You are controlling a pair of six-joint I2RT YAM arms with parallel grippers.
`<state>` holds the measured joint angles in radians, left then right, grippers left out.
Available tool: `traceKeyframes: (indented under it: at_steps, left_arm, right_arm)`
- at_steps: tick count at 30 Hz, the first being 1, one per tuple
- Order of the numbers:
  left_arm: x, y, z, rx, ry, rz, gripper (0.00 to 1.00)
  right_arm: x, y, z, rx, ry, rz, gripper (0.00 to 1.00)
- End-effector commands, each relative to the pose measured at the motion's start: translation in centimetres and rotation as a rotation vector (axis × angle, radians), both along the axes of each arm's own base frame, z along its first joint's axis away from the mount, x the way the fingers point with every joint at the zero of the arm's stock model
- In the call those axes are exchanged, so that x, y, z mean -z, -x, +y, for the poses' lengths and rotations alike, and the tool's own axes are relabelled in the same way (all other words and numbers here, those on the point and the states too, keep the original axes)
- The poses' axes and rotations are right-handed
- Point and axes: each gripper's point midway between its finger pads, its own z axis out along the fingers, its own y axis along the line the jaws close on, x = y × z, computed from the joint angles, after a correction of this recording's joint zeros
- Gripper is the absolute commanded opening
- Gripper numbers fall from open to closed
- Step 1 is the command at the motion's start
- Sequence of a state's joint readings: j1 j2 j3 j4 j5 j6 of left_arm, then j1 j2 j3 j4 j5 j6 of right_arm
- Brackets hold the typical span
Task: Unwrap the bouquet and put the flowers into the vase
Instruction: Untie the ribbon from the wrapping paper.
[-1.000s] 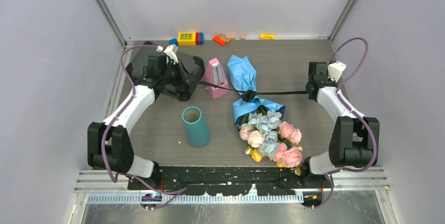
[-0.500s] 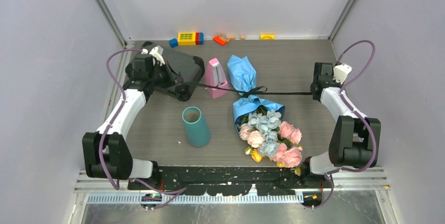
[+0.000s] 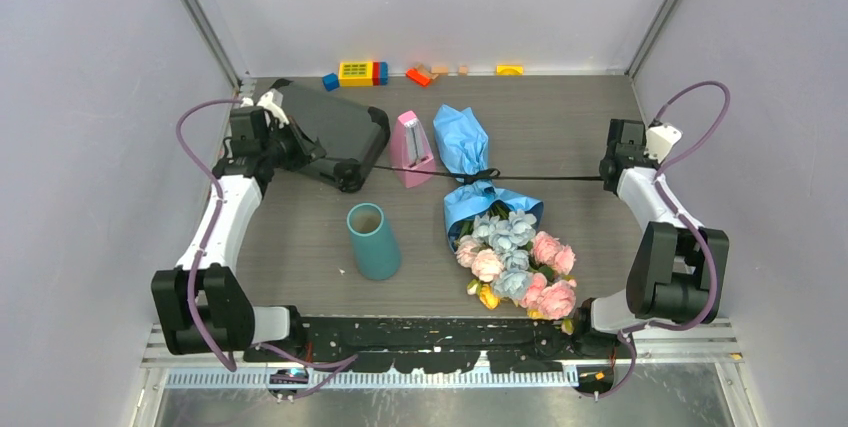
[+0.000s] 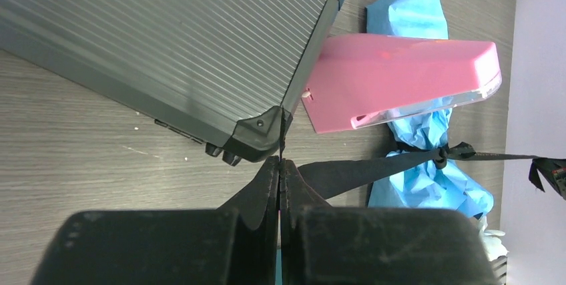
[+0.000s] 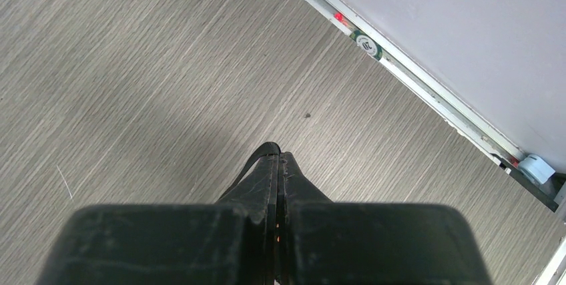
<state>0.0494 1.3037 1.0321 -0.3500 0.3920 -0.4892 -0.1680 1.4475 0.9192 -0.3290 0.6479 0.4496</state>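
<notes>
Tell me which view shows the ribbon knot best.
Left wrist: the knot is close and sharp against the blue wrap. In the top view the knot is tiny. The right wrist view misses it.

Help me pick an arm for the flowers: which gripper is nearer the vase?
Left. The left gripper sits behind and left of the vase, over the case; the right gripper is far off to its right, beyond the bouquet.
</notes>
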Motion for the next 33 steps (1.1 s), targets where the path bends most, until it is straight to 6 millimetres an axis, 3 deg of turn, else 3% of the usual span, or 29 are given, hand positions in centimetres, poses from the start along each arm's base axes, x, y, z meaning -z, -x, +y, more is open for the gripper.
traceKeyframes:
  at_steps: [1,21,33]
  left_arm:
    - [-1.2,0.8,0.5,0.003,-0.003,-0.029,0.00]
    - [-1.5,3.0,5.9,-0.115,-0.202,0.011,0.00]
    - [-1.5,3.6,8.2,-0.196,-0.288,0.041,0.00]
  right_arm:
    - [-2.5,-0.6,-0.8,0.043,0.013,-0.112,0.00]
    - [-3.4,0.3,-2.1,0.094,0.025,-0.142,0.00]
    - [-4.3,2.3,-4.2,0.190,0.069,-0.161,0.00]
